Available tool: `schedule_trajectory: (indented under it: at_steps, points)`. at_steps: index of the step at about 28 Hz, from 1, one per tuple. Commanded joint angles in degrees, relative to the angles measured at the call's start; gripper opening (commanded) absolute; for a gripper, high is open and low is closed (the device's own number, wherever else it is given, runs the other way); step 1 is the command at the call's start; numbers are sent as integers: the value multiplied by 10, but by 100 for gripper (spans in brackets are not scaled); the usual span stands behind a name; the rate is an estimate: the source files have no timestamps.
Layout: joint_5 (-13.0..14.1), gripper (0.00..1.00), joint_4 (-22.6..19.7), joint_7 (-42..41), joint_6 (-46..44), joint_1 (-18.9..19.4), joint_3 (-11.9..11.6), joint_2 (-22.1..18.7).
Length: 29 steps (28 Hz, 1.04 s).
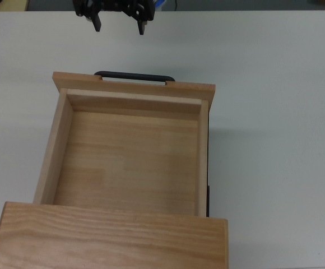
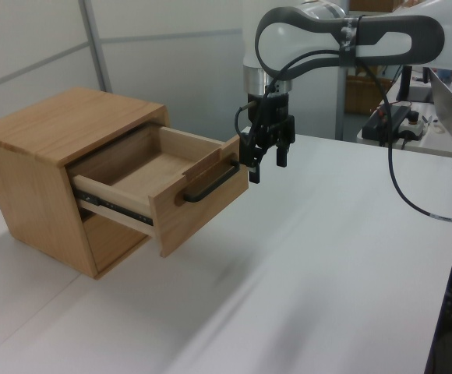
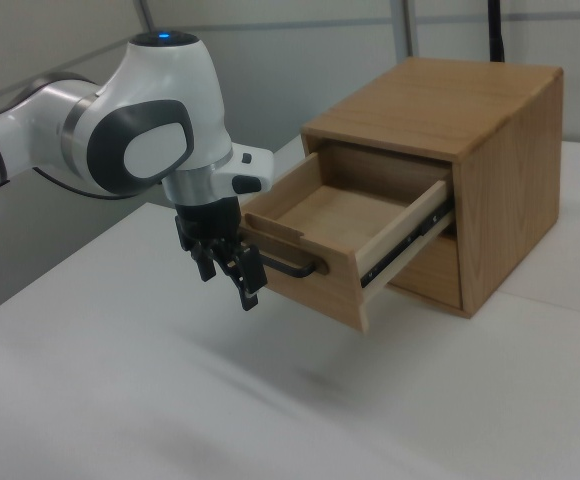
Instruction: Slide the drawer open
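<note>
The tool (image 2: 265, 162) is hanging with its fingers spread and gripping nothing – out in front of the black bar handle (image 1: 132, 77), whose long axis is running across the front of the drawer (image 2: 164, 183), which is standing well out of the cabinet (image 3: 467, 140) on the desk (image 2: 327, 257)

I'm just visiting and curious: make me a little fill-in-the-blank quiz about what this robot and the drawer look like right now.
1. The drawer is pulled ____ of the cabinet.
2. Inside, the drawer holds ____.
3. The hand holds nothing; its two fingers are spread ____.
4. The drawer's bar handle is coloured ____.

Missing words: out; nothing; apart; black
</note>
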Motion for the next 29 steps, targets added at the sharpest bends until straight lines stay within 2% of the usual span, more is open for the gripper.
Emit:
schedule_trajectory:
  at_steps: [1,4,18,25,29]
  points:
    - [13,100,19,-7,-21,22,-24,9]
    - [13,100,19,-7,-21,57,-60,9]
    - [13,100,18,-7,-22,70,-67,10]
    - [13,100,18,-7,-21,86,-86,10]
    - [13,100,19,-6,-21,91,-88,10]
